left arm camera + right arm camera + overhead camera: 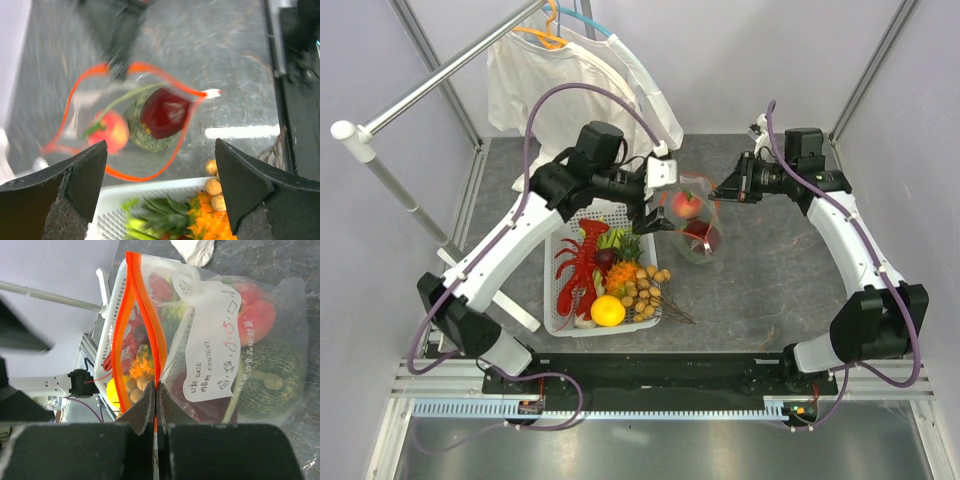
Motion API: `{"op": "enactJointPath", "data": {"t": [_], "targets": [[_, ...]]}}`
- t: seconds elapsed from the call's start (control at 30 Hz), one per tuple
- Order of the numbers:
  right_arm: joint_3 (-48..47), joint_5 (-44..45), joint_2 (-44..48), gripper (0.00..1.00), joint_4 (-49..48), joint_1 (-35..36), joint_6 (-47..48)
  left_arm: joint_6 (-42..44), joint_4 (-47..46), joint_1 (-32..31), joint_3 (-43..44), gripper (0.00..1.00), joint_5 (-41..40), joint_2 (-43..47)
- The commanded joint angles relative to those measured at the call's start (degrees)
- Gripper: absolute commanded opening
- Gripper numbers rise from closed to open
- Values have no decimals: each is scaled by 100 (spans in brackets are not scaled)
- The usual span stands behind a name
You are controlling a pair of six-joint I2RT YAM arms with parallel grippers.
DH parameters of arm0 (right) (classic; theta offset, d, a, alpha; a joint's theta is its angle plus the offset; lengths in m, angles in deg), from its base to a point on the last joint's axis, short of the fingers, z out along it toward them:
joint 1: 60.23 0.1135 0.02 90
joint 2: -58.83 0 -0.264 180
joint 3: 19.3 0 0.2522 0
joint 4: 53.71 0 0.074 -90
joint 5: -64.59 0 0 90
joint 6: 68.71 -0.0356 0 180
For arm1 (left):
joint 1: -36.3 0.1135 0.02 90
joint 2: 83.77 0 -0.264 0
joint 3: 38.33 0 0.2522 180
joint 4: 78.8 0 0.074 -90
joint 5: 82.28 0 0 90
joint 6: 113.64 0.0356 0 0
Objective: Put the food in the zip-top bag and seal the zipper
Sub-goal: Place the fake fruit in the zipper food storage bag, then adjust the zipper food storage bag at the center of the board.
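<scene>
My left claw (160, 175) hangs with its jaws wide apart and holds nothing, over the right rim of the basket (552, 322). The bag (702, 240) lies just right of it, between my two arms, with the peach (112, 131), melon (270, 380) and red piece (165, 112) inside. The zipper (150, 67) gapes in a loop. My right claw (156, 395) is clamped on that strip. The left claw is free and nearer the loose lip, so I judge the closing pinch is its job.
</scene>
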Motion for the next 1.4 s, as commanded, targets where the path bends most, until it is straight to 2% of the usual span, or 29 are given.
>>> {"op": "enactJointPath", "data": {"t": [0.0, 0.07, 0.2, 0.3, 0.37, 0.4, 0.53, 0.73, 0.83, 0.87, 0.93, 0.97, 1.0, 1.03, 1.07, 1.1, 1.17, 1.2, 1.3, 1.37], "targets": [[-343, -356, -161, 0, 112, 15, 376, 2203, 158, -124, -198, 87, 1140, 235], [-378, -383, -249, 0, 244, 42, 473, 2808, 352, -229, -162, 84, 1010, 138], [-431, -374, -302, 0, 297, 121, 579, 3417, 598, -703, -215, 71, 711, -2], [-510, -365, -355, 0, 359, 165, 623, 3673, 607, -906, -452, 72, 394, -90], [-528, -348, -372, 0, 368, 173, 640, 3508, 389, -959, -566, 83, 36, -187], [-519, -339, -373, 0, 359, 208, 640, 3428, 92, -968, -602, 84, -10, -222], [-484, -339, -399, 0, 368, 279, 675, 3199, -798, -1003, -1049, 78, -212, -126], [-519, -286, -425, 0, 359, 384, 711, 3226, -1168, -1030, -1191, 69, -590, -336], [-536, -242, -460, 0, 254, 472, 649, 2866, -1318, -1047, -1138, 55, -548, -407], [-554, -242, -478, 0, 227, 516, 623, 2812, -1318, -1065, -1129, 42, -538, -451], [-598, -233, -504, 0, 183, 534, 579, 2681, -1344, -1082, -1112, 29, -573, -469], [-633, -233, -504, 2, 174, 534, 579, 2593, -1370, -1083, -1103, 14, -591, -512], [-633, -216, -496, 18, 148, 543, 579, 2462, -1431, -1083, -1068, 6, -643, -521], [-616, -225, -435, 28, 104, 534, 544, 2095, -1571, -1074, -1050, 2, -757, -556], [-563, -207, -391, 40, 78, 525, 552, 1935, -1581, -1004, -1015, 2, -741, -591], [-554, -94, -347, 56, 95, 516, 605, 1776, -1581, -969, -911, 2, -688, -670], [-545, 21, -197, 69, 174, 386, 727, 1206, -1581, -846, -770, 2, -582, -776], [-554, 74, -145, 78, 314, 289, 824, 803, -1581, -802, -604, 2, -547, -889], [-432, 119, 127, 86, 446, -317, 1079, 3, -1590, -617, -286, 2, -267, -1118], [-169, 92, 470, 85, 578, -582, 1833, -359, -1686, -538, -67, 2, -257, -1215]]}}
